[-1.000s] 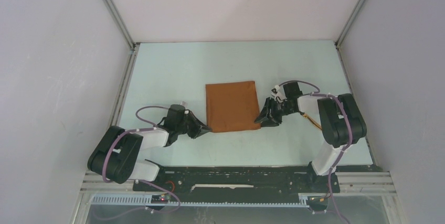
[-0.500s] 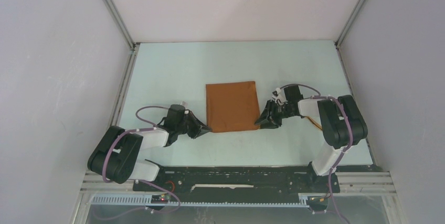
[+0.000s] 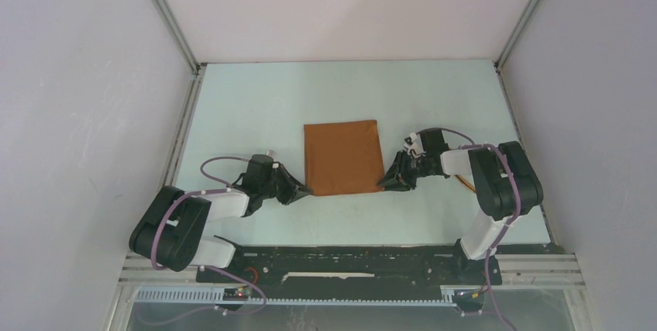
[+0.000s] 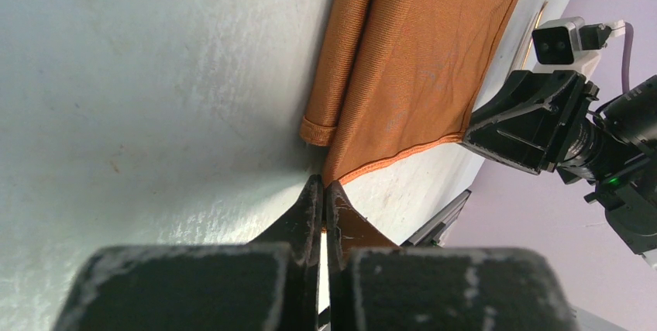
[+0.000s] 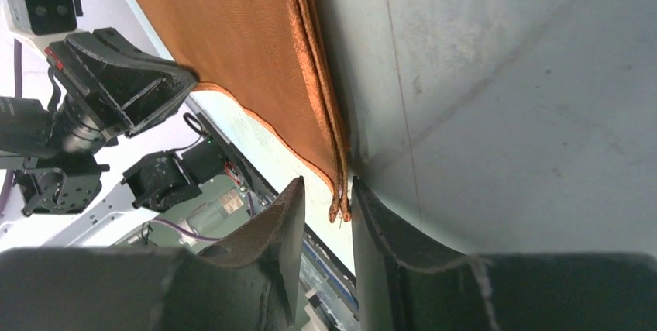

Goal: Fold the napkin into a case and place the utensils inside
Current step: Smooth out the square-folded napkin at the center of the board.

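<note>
Top external view: flat, layered rust-orange napkin [image 3: 342, 156] on pale table [image 3: 256, 98]

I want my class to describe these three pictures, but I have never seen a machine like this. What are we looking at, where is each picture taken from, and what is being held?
These are two robot arms bolted to the near edge of a pale table. The wide picture comes from a fixed camera above and behind them. The other two come from a small camera on each wrist, so each shows its own pincer close up. One orange napkin lies flat between the arms, and its edges show more than one layer. The left pincer is shut on the napkin's near left corner. The right pincer stands slightly open, with the near right corner between its jaws, not yet clamped.
</note>
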`<state>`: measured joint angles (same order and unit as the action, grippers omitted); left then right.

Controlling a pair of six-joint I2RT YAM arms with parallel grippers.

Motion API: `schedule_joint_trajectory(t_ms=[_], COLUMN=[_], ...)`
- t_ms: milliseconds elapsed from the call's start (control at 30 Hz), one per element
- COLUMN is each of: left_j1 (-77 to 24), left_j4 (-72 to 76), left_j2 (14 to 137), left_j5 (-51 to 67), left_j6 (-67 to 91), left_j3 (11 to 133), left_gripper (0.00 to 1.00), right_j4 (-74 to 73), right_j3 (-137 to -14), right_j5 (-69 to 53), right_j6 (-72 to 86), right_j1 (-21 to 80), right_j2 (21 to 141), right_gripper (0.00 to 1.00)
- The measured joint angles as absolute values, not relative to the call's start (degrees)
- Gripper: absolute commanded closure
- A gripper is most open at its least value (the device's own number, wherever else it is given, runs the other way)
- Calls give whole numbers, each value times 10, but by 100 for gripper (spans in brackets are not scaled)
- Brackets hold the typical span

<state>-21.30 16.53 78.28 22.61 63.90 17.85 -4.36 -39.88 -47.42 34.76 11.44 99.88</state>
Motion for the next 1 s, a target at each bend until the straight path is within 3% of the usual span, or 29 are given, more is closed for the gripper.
schedule_joint_trajectory(t_ms=[533,700,1000], left_j1=[-213,-213,-213], left_j4=[165,165,101], left_j2=[783,783,741], left_j5=[226,226,229], left_j6=[639,639,639], left_j3=[178,178,205], left_gripper=[95,100,100], right_j4=[-44,-44,-46], right_j3=[-388,-387,-388], right_j5=[-454,-455,-484], right_j6=[359,366,414], right_j1=[109,110,118], right_j2=[978,972,945], right_gripper=[80,100,100])
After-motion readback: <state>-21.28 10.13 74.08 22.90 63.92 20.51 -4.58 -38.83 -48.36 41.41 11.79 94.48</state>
